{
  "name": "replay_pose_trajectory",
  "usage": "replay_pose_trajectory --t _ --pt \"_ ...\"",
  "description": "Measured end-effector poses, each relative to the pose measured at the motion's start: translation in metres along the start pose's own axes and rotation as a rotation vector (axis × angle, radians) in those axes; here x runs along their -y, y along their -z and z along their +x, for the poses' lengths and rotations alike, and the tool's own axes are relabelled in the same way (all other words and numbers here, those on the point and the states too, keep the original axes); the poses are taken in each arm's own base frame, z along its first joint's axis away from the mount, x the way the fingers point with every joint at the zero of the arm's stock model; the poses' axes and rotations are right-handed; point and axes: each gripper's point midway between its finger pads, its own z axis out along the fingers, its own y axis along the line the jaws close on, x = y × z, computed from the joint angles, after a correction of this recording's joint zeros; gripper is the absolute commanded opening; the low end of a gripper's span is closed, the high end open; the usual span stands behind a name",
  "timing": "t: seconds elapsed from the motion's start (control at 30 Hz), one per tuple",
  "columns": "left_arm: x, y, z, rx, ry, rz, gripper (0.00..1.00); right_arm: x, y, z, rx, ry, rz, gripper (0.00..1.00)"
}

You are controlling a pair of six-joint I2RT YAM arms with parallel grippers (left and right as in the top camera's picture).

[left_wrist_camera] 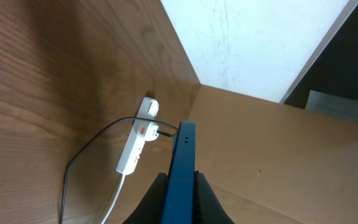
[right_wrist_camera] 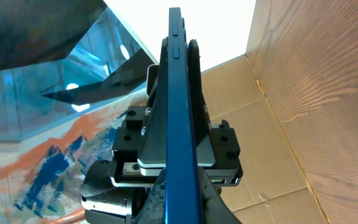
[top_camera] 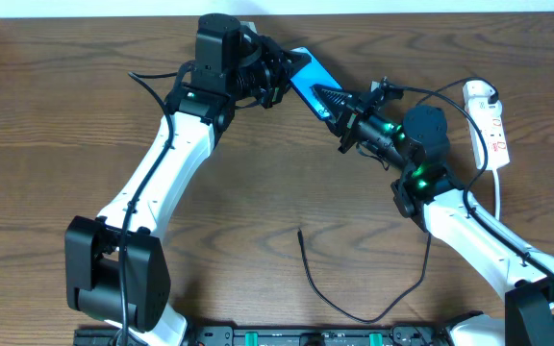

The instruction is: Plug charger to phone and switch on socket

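Note:
The phone (top_camera: 308, 75), blue and slim, is held in the air at the back of the table between both grippers. My left gripper (top_camera: 279, 79) is shut on its far end and my right gripper (top_camera: 342, 113) is shut on its near end. It shows edge-on in the left wrist view (left_wrist_camera: 182, 162) between my left fingers (left_wrist_camera: 179, 190), and in the right wrist view (right_wrist_camera: 179, 112) between my right fingers (right_wrist_camera: 180, 199). The charger cable (top_camera: 308, 264) lies on the table with its loose plug end near the middle front. The socket (top_camera: 491, 123) lies at the right and also shows in the left wrist view (left_wrist_camera: 134, 149).
The black cable loops along the front edge and up under my right arm (top_camera: 469, 231) toward the socket. A white wall (left_wrist_camera: 272, 155) stands behind the table. The socket's white lead (top_camera: 497, 192) runs toward the front right.

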Motion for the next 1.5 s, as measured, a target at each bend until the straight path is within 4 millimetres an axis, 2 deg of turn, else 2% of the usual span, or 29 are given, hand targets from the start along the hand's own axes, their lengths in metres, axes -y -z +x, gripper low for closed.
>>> replay_pose_trajectory --t 0.07,0.1,0.23,0.37,0.43,0.67,0.83,1.1,1.3,1.5 --pt "0.0 0.0 0.0 0.0 0.0 0.0 0.07 0.0 0.0 0.0 0.0 0.0 0.0 0.09" --pt "0.0 0.0 0.0 0.0 0.001 -0.001 0.07 0.0 0.0 0.0 0.0 0.001 0.0 0.19" --pt "-0.003 0.0 0.0 0.0 0.008 -0.011 0.08 0.0 0.0 0.002 -0.01 0.037 0.0 0.46" --pt "-0.004 0.0 0.0 0.001 0.009 -0.013 0.07 0.0 0.0 0.004 -0.019 0.048 0.002 0.51" --pt "-0.003 0.0 0.0 0.001 0.008 -0.012 0.08 0.0 0.0 0.004 -0.021 0.049 0.002 0.57" --pt "-0.003 0.001 -0.001 -0.005 0.006 -0.01 0.07 0.0 0.0 0.004 -0.024 0.059 0.001 0.98" --pt "-0.002 0.011 -0.008 -0.039 0.007 0.011 0.07 -0.002 0.001 0.001 -0.019 0.084 -0.001 0.99" --pt "0.002 0.049 -0.025 -0.163 0.063 0.083 0.07 -0.005 0.004 -0.007 0.001 0.181 -0.007 0.99" --pt "0.006 0.062 -0.017 -0.264 0.127 0.109 0.07 -0.001 0.005 -0.009 0.007 0.261 0.01 0.99" --pt "0.011 0.066 -0.006 -0.332 0.115 0.13 0.08 0.013 0.005 -0.014 0.018 0.336 0.066 0.99"
